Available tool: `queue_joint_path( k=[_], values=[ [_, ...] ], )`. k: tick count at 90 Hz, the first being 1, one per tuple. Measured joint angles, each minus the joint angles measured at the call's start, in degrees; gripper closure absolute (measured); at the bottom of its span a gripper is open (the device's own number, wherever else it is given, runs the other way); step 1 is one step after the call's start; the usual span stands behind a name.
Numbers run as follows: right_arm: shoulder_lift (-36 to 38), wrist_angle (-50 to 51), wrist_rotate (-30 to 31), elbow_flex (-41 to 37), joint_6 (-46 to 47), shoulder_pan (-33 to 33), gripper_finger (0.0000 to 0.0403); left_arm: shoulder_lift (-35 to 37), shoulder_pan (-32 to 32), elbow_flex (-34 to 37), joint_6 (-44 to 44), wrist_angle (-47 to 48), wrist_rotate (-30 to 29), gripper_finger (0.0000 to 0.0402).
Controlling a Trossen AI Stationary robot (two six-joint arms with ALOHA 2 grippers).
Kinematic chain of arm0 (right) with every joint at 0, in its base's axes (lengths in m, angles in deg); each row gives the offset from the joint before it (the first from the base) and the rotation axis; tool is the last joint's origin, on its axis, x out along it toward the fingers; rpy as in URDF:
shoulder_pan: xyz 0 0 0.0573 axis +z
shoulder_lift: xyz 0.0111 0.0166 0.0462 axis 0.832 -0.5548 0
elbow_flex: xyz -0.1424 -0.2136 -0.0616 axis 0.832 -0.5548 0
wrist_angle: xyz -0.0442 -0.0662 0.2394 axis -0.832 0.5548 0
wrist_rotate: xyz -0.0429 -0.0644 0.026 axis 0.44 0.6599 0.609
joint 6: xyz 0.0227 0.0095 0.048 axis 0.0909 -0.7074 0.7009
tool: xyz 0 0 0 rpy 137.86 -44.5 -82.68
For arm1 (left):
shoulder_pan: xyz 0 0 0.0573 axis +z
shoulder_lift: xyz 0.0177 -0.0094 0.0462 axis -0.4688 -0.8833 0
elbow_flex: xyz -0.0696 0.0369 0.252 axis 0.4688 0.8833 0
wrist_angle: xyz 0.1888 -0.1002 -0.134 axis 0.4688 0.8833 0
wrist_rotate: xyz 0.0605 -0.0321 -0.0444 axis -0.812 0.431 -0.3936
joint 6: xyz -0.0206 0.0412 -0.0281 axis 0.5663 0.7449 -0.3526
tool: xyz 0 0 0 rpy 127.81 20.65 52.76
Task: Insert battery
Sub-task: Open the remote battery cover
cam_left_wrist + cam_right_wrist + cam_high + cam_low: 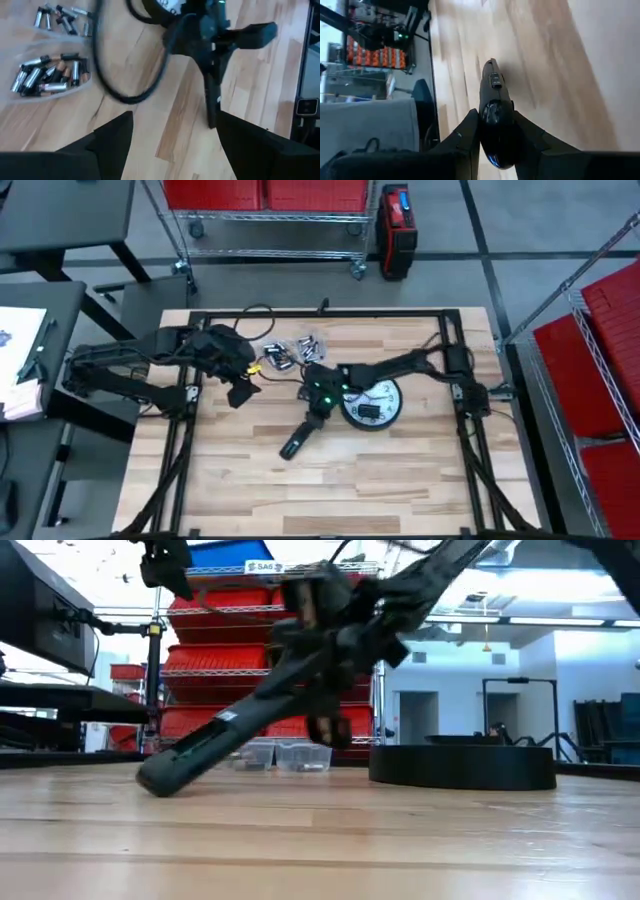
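In the high view's centre-left, the left gripper (240,392) hangs with its fingers spread wide and empty, just below the clear tray of batteries (283,352) at upper centre; no battery has been taken up yet. To its right, at frame centre, the right gripper (316,416) is clamped on a dark remote-like device (298,440), held slanted with its far tip touching the table (400,470), and the clock (371,402) lies just beside it. In the inspector's judgement, the right arm should keep the device steady with its compartment facing up, while the left arm picks a single cell squarely and matches polarity before seating it.
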Motion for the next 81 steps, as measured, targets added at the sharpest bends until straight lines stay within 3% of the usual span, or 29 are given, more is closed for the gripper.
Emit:
queue_joint_path(
  k=[10,29,43,81],
  values=[
    [-3.0,0.2,-2.6,3.2,-0.1,-1.5,0.0328,-0.1,0.0,0.0,0.0,2.9,0.0,0.0139],
    [-3.9,3.3,1.3,3.7,-0.2,-3.0,0.0221,-0.7,-0.3,0.0,0.9,3.6,0.1,0.0139],
    [-3.9,6.0,1.4,3.7,-0.4,-4.4,0.0172,-0.7,-0.3,0.0,1.9,3.5,0.1,0.0139],
    [-3.6,6.8,4.9,3.7,-0.4,-6.5,0.0159,-0.9,-0.3,0.0,2.4,3.4,-0.2,0.0139]
  ],
)
